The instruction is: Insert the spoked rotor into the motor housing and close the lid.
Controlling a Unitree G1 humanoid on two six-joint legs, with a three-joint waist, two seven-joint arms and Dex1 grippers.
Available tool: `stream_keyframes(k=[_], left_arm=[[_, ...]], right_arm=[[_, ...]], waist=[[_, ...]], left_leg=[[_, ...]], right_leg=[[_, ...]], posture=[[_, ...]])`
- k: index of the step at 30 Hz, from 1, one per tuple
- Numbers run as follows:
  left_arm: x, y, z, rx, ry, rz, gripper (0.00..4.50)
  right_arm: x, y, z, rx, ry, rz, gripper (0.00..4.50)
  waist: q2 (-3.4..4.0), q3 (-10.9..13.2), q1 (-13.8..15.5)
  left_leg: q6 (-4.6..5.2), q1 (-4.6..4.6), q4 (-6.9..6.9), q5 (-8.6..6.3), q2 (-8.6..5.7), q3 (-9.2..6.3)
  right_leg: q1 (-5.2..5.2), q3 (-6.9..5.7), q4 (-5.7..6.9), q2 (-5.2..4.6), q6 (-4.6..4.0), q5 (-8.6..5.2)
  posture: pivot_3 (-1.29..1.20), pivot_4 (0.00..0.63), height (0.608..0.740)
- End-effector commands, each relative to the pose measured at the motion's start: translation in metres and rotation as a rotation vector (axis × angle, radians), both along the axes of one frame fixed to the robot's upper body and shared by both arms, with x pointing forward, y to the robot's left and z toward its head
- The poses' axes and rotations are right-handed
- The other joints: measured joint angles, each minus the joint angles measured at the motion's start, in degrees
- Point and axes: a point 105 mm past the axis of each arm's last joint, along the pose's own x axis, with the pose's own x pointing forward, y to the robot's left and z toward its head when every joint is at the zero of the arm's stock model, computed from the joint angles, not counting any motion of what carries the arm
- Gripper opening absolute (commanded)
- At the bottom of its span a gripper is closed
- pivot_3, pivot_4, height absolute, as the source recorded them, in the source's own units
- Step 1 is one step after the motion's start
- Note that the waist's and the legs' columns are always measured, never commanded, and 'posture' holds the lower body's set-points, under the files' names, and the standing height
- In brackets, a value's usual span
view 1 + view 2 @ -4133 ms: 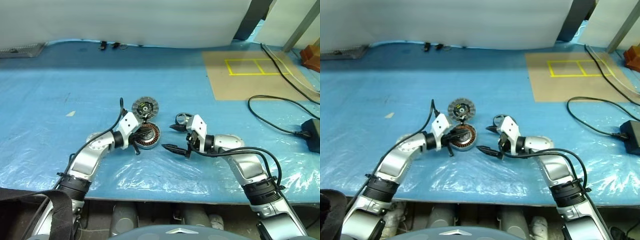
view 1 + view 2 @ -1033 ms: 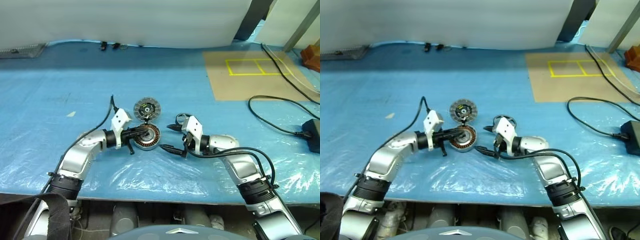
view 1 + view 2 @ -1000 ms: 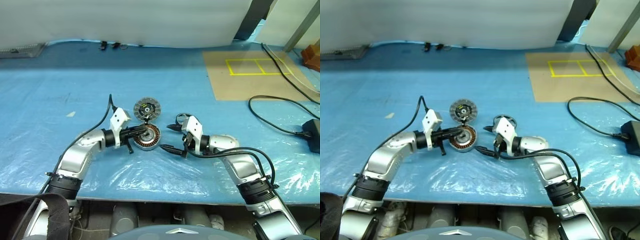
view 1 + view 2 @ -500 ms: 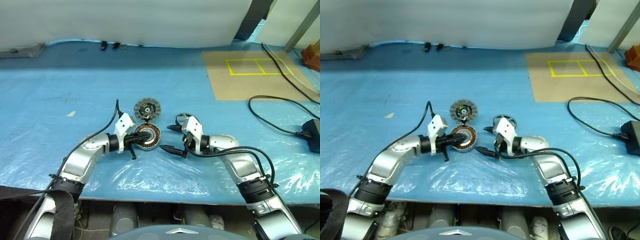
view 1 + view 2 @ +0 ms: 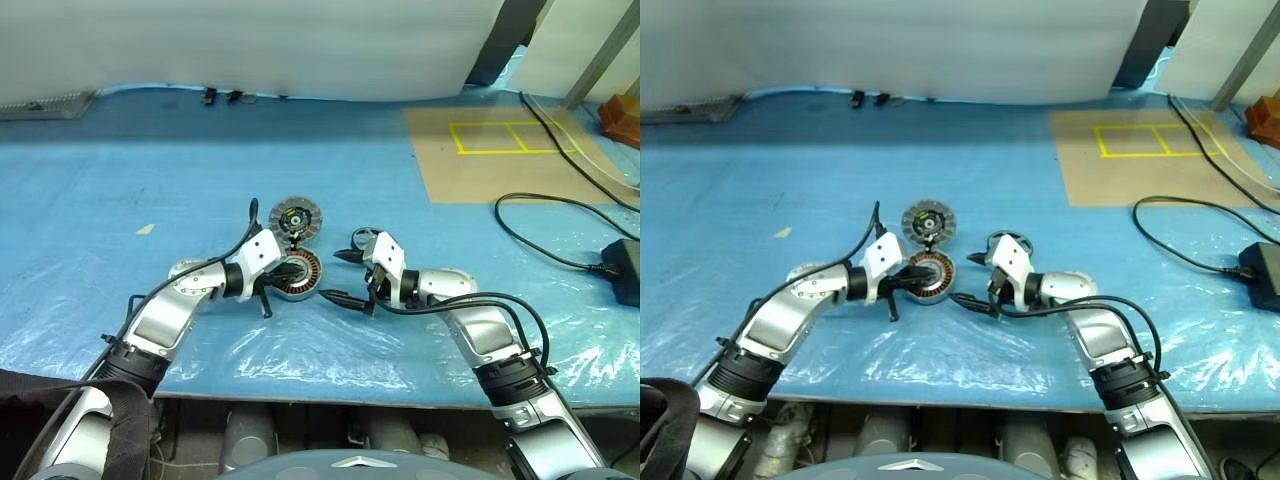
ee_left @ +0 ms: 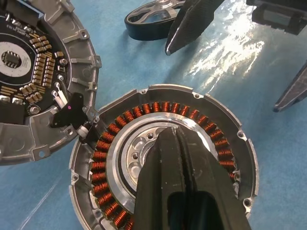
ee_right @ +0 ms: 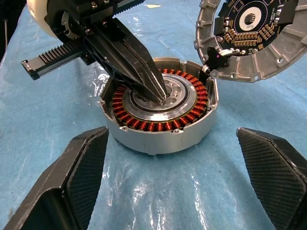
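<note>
Spoked rotor [image 5: 366,238] lain flat beyond motor housing [image 7: 160,110], nearest wide-open, empty right gripper [image 5: 347,276]; left gripper [image 7: 160,96] closed at housing centre.

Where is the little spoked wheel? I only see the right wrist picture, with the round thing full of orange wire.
Observer: The spoked rotor lies on the blue sheet, just behind the right gripper.
Operator: Is that gripper holding it?
Observer: No, its fingers are spread open with nothing between them.
Operator: Is the motor housing near it?
Observer: Yes, beside it, with the lid flipped open behind and the shut left gripper poking into its middle.
</note>
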Motion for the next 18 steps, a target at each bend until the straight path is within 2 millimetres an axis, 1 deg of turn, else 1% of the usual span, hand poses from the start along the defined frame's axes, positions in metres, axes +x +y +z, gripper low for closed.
stream_keyframes(k=[1,3,5,7,9,11,13,15,18], left_arm=[[-0.009,0.02,-0.045,0.129,0.133,0.065,0.04],[-0.012,0.019,-0.048,0.11,0.16,0.062,0.04],[-0.014,0.013,-0.043,0.023,0.199,0.075,0.04],[-0.013,0.003,-0.02,-0.177,0.232,0.092,0.04],[-0.01,0.001,-0.001,-0.306,0.232,0.104,0.04],[-0.005,0.002,0.014,-0.39,0.216,0.125,0.04],[-0.001,0.006,0.021,-0.42,0.206,0.143,0.04],[0.002,0.01,0.022,-0.41,0.197,0.155,0.04],[0.007,0.013,0.027,-0.417,0.165,0.177,0.04]], right_arm=[[-0.001,0.005,0.011,0.016,-0.043,0.025,4.5],[-0.001,0.005,0.011,0.016,-0.043,0.027,4.5],[-0.001,0.005,0.012,0.015,-0.044,0.028,4.5],[-0.001,0.006,0.012,0.015,-0.042,0.028,4.5],[-0.001,0.006,0.012,0.014,-0.04,0.028,4.5],[-0.001,0.006,0.012,0.014,-0.039,0.029,4.5],[-0.001,0.007,0.012,0.014,-0.039,0.029,4.5],[0.0,0.008,0.012,0.014,-0.04,0.031,4.5],[0.0,0.008,0.011,0.012,-0.039,0.031,4.5]], waist=[[0.01,0.0,0.0],[0.02,0.0,0.0],[0.07,-0.1,0.0],[0.12,-0.1,-0.1],[0.12,-0.1,-0.1],[0.12,-0.1,0.0],[0.11,-0.1,0.1],[0.1,-0.1,0.0],[0.1,-0.1,-0.1]], left_leg=[[0.0,0.06,0.0,0.0,0.0,-0.01],[0.0,0.07,-0.01,0.0,0.0,-0.02],[0.0,0.07,-0.02,0.0,0.0,-0.03],[0.0,0.04,-0.04,0.0,-0.02,-0.03],[0.0,-0.11,-0.07,0.0,-0.04,0.01],[0.0,-0.56,-0.06,0.01,-0.02,0.02],[0.08,-0.87,-0.04,0.11,-0.04,0.01],[0.13,-1.1,-0.02,0.16,-0.04,0.0],[0.16,-1.32,-0.03,0.14,-0.03,-0.01]], right_leg=[[0.04,0.0,0.0,0.0,0.0,0.0],[0.04,0.0,0.0,0.0,0.0,0.0],[0.04,0.01,-0.01,0.0,0.01,0.0],[0.03,0.01,-0.06,-0.01,0.01,-0.01],[-0.09,0.01,-0.1,-0.01,0.02,-0.01],[-0.48,-0.02,-0.1,0.01,-0.01,0.0],[-0.9,-0.02,-0.03,0.01,-0.41,0.23],[-1.17,-0.02,0.0,0.02,-0.43,0.25],[-1.19,-0.04,-0.01,0.04,-0.43,0.24]], posture=[[0.0,0.15,0.74],[0.0,0.15,0.74],[0.0,0.15,0.74],[0.0,0.15,0.74],[0.0,0.15,0.74],[0.0,0.15,0.74],[0.0,0.15,0.74],[0.0,0.15,0.74],[0.0,0.15,0.74]])
